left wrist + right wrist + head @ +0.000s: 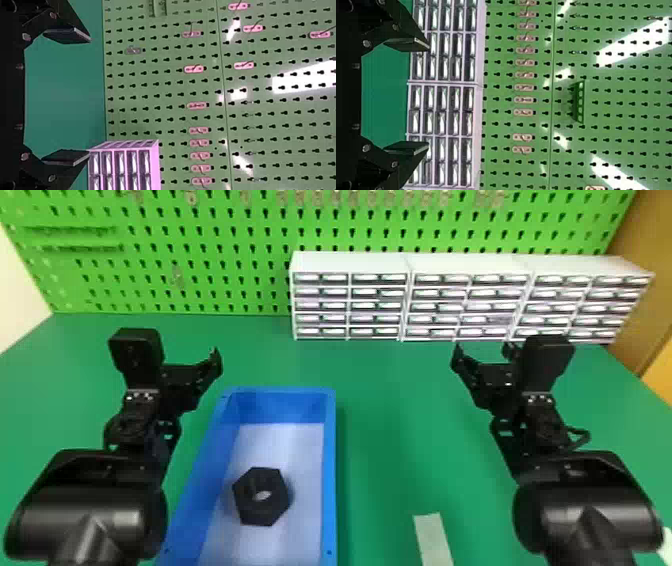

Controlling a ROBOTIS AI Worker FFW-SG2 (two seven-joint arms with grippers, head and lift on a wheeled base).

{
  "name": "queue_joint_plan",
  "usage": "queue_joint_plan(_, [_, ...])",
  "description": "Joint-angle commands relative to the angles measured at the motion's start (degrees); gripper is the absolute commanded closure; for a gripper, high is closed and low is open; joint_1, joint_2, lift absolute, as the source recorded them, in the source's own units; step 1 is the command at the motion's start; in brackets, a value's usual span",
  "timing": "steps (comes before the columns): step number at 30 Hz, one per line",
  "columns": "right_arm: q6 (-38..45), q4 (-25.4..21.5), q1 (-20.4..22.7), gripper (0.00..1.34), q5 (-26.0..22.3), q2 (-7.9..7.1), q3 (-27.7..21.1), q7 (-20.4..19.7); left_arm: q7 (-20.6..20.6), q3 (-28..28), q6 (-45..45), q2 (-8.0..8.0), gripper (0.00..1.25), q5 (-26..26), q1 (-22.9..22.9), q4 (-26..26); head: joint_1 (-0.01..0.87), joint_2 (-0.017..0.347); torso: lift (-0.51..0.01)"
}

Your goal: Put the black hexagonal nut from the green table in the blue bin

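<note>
Head view: can see the black hexagonal nut [261,509] lying hole-up on the pale floor of the blue bin [330,470], set upon the green tabletop [395,415]. Can see left pincer [181,374] and right pincer [491,374] both released and empty, with fingers spread wide in the wrist views.

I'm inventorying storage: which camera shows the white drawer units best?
The head view shows the white drawer units best, with the row visible end to end. The right wrist view shows them sideways, partly behind the right gripper; the left wrist view catches one end, cut off.
</note>
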Motion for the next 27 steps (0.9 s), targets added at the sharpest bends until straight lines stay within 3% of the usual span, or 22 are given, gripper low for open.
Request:
queue_joint_plan(1, [0.15,0.05,0.01,0.4,0.0,0.08,-0.1,-0.01,0.01,-0.27,-0.07,0.04,0.25,-0.11,-0.21,0.0,0.686,0.051,-0.096])
queue_joint_plan(27, [0.76,0.05,0.1,0.4,0.0,0.17,-0.01,-0.01,0.01,-1.07,-0.16,-0.05,0.25,-0.99,-0.91,0.0,0.686,0.051,-0.096])
